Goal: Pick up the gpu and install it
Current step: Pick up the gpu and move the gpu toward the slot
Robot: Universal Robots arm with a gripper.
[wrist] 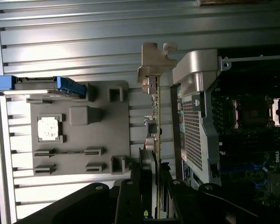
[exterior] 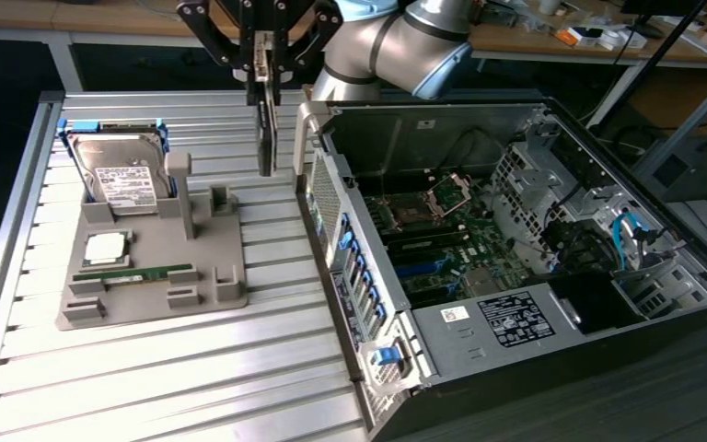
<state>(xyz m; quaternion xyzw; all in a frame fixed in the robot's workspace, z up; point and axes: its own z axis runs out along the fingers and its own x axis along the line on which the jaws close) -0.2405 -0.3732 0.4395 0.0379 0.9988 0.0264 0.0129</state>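
The gpu [exterior: 265,133] hangs upright in the air, a thin dark card seen edge-on, and my gripper [exterior: 264,74] is shut on its top edge. It hovers between the grey parts holder [exterior: 213,295] and the open computer case [exterior: 329,193], just outside the case's side wall. In the wrist view the gpu [wrist: 155,116] runs out from my gripper [wrist: 154,179], and its silver end bracket [wrist: 154,58] is at the far end, above the slatted table. The motherboard [exterior: 452,230] lies exposed inside the case.
The grey holder carries a hard drive [exterior: 121,175] standing in blue rails, a processor chip [exterior: 106,247] and a green memory stick [exterior: 133,273]. The slatted metal table [exterior: 181,378] spreads around it. Drive cages and cables [exterior: 630,239] crowd the case on the exterior view's right.
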